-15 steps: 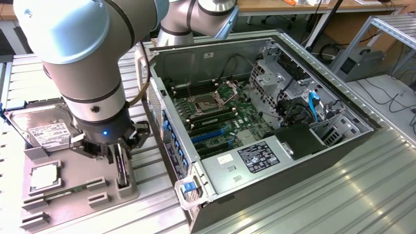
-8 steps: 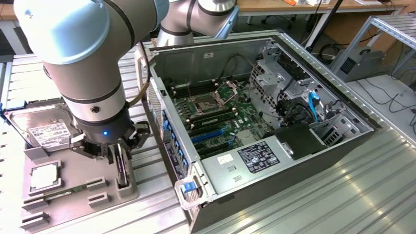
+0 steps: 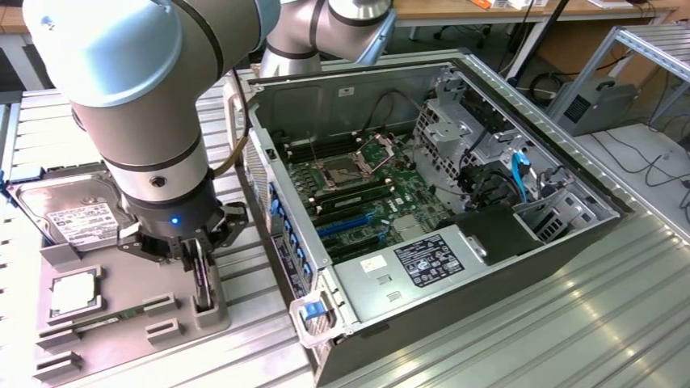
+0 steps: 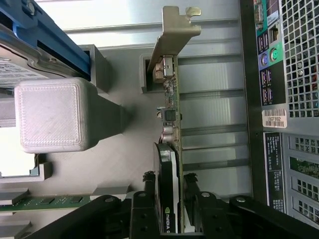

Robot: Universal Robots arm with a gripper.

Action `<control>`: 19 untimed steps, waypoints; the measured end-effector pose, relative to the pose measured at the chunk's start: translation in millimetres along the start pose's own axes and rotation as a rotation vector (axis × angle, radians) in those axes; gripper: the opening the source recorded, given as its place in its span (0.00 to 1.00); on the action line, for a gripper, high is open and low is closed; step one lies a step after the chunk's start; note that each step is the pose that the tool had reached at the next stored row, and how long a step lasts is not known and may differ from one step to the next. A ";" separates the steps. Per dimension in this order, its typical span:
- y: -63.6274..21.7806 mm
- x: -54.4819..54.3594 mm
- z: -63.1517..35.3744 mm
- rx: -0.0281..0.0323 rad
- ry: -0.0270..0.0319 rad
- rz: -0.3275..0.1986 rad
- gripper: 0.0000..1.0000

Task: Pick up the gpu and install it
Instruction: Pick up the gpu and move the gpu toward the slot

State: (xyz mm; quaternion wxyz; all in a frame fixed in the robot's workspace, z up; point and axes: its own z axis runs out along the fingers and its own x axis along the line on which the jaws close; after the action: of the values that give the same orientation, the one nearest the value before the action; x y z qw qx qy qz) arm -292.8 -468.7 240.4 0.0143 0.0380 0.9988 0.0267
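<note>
Gpu (image 3: 203, 283) (image 4: 168, 199), thin dark card with pale metal bracket, on edge in grey plastic holder (image 3: 113, 279), eight o'clock from open grey computer case (image 3: 356, 97), tool (image 3: 200, 260) (image 4: 169, 180) astride it, clamped or not, cannot tell.

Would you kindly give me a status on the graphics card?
Black pincer astride dark flat graphics card with pale metal bracket, grip unconfirmed. Card on edge in grey holder slot. Grey block beside, apart.

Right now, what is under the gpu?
The grey tray: the gpu stands on edge in its slot. The card and the gripper above cover the slot's bottom.
</note>
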 end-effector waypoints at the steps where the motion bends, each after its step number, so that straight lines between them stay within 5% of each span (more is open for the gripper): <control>1: 0.0 0.0 0.0 0.0000 0.0001 0.000 0.34; 3: 0.0 0.0 0.0 0.0001 0.0000 0.000 0.27; 19: 0.0 0.0 0.0 0.0000 0.0000 0.000 0.27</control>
State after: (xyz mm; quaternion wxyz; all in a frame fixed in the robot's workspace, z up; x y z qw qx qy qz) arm -292.8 -468.7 240.4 0.0143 0.0380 0.9988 0.0266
